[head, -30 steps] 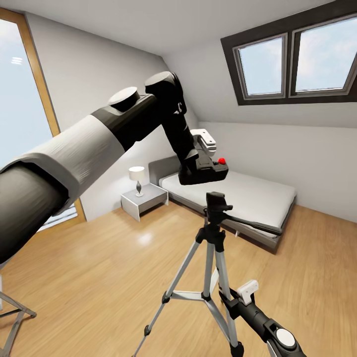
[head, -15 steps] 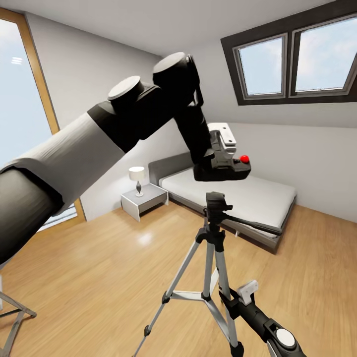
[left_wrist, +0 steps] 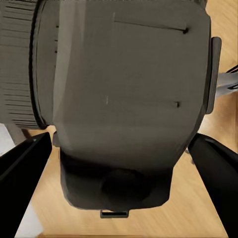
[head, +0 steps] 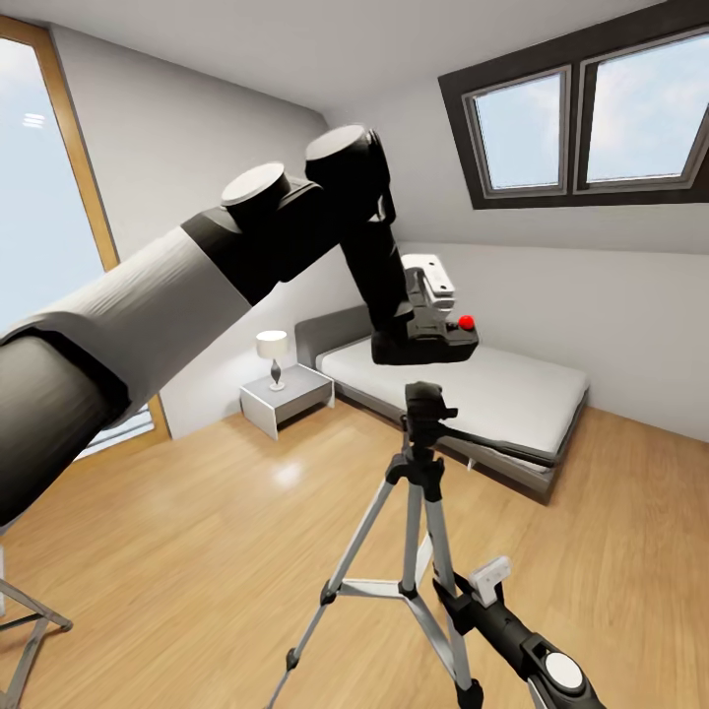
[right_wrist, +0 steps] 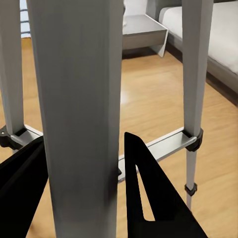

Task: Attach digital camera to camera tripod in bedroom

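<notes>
Black and boxy, the digital camera (head: pixel 425 342) hangs gripped in the left end effector (head: pixel 418 320) just above the camera tripod (head: pixel 425 463) head; rigid, probably light, best held by its flanks. Right end effector (right_wrist: pixel 84 163) straddles a silver leg, apparently closed on it

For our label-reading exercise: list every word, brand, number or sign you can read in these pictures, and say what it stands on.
None can be read.
The digital camera held in the left gripper: its body shows no lettering.
The camera tripod: no brand or number.
Walls, bed, nightstand: no signs.
</notes>
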{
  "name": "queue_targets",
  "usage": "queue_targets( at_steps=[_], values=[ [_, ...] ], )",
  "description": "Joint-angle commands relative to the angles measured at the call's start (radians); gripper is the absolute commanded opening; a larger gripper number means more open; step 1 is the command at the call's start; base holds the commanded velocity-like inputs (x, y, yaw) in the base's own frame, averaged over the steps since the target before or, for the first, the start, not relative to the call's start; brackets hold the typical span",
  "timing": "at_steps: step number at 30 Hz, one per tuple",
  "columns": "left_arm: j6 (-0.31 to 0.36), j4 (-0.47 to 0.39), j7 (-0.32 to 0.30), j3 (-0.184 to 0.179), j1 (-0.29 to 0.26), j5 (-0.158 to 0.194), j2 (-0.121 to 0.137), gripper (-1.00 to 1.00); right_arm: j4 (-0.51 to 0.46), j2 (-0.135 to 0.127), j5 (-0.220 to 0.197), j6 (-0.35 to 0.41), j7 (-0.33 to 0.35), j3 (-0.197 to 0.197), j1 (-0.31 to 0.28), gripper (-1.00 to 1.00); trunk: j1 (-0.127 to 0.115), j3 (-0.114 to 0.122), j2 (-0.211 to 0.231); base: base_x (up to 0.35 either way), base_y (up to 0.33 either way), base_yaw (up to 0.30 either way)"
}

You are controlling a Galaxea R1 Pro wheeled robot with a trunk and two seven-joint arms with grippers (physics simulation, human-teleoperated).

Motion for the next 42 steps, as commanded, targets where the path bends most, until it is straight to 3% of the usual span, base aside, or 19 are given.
queue_targets(
  at_steps=[1,10,22,28,42],
  values=[
    [0.011,0.003,-0.01,0.0,-0.001,-0.011,0.0,-1.0,0.021,0.0,0.023,-0.007,0.019,0.006,0.0,-1.0,0.001,-0.001,-0.001,0.0,0.0,0.0],
    [0.011,0.013,-0.01,-0.011,-0.001,-0.01,0.0,-1.0,0.022,0.0,0.023,-0.007,0.019,0.033,0.0,-1.0,0.001,-0.001,-0.001,0.0,0.0,0.0],
    [0.011,0.026,-0.01,-0.024,-0.001,-0.01,0.0,-1.0,0.034,0.0,0.023,-0.008,0.019,0.037,0.0,-1.0,0.001,-0.001,-0.001,0.0,0.0,0.0],
    [0.01,0.055,-0.01,-0.048,-0.001,-0.011,0.0,-1.0,0.05,0.0,0.023,-0.009,0.019,0.037,0.0,-1.0,0.001,-0.001,-0.001,0.0,0.0,0.0],
    [0.009,0.067,-0.01,-0.056,-0.001,-0.009,0.0,-1.0,0.057,0.0,0.023,-0.009,0.019,0.037,0.0,-1.0,0.001,-0.001,-0.001,0.0,0.0,0.0]
  ],
)
